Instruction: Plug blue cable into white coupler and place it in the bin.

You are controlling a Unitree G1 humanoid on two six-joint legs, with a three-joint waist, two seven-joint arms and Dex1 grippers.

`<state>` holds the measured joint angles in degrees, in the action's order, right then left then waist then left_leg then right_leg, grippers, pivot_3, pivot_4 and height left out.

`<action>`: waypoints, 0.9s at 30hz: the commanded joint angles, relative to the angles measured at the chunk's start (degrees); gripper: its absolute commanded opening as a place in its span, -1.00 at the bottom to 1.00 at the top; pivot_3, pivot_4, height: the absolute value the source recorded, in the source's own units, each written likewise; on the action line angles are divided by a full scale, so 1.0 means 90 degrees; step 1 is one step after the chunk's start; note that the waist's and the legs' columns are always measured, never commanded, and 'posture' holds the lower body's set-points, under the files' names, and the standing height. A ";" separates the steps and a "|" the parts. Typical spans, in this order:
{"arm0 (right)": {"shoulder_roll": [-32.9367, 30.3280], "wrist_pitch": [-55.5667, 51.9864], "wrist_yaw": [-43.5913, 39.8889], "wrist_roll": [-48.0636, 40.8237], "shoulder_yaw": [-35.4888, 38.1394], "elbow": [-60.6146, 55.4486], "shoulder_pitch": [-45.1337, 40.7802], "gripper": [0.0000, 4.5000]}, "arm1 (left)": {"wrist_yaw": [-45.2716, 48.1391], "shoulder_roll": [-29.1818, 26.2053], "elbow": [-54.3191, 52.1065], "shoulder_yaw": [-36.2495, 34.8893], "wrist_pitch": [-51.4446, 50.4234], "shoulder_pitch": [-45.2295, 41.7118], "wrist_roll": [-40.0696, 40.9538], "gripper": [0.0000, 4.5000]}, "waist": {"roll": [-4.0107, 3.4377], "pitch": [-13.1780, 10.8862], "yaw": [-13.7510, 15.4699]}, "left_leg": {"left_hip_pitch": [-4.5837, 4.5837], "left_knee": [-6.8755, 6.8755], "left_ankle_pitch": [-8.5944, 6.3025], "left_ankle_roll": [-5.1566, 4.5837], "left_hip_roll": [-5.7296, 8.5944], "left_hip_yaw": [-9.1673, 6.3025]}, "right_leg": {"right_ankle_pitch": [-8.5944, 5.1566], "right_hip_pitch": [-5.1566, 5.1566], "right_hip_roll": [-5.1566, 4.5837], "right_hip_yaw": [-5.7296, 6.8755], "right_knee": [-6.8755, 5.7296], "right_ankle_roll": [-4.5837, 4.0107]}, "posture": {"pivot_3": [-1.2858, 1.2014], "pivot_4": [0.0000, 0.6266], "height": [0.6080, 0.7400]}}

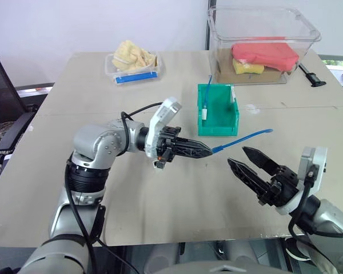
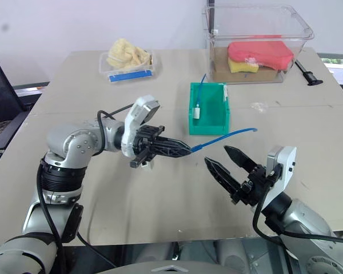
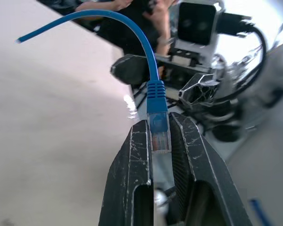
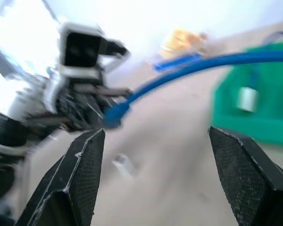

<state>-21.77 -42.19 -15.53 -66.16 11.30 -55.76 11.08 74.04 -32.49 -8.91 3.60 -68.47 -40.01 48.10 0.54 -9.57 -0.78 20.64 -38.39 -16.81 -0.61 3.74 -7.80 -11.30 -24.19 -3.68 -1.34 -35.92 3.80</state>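
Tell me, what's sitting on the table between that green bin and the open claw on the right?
Only the blue cable, held in the air by the left gripper, crosses between the bin and the right gripper. The table beneath is bare, seen from the head views.

The two head cameras looked forward and down over the table (image 1: 160, 217) from above, sharing nearly the whole tabletop. The left wrist camera sat close behind its fingers (image 3: 132, 179), facing the right gripper (image 3: 160, 80). The right wrist camera faced back toward the left gripper (image 4: 101, 110).
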 commanded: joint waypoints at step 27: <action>-0.0823 0.0683 0.0668 -0.1830 -0.1070 0.0491 -0.0751 0.18 | -0.0737 -0.0106 -0.0861 -0.0317 0.0172 0.0401 0.1042 -1.00 | 0.0001 0.0000 0.0005 | 0.0001 0.0002 -0.0001 -0.0001 -0.0002 0.0008 | 0.0000 -0.0003 0.0002 -0.0008 0.0001 -0.0001 | 0.03 -0.52 1.00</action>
<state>-28.97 -37.23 -9.15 -81.42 1.92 -50.34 4.18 67.27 -32.98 -14.64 1.64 -67.73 -36.62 55.76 0.54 -9.57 -0.74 20.65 -38.37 -16.82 -0.62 3.73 -7.73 -11.30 -24.22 -3.66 -1.41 -35.91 3.79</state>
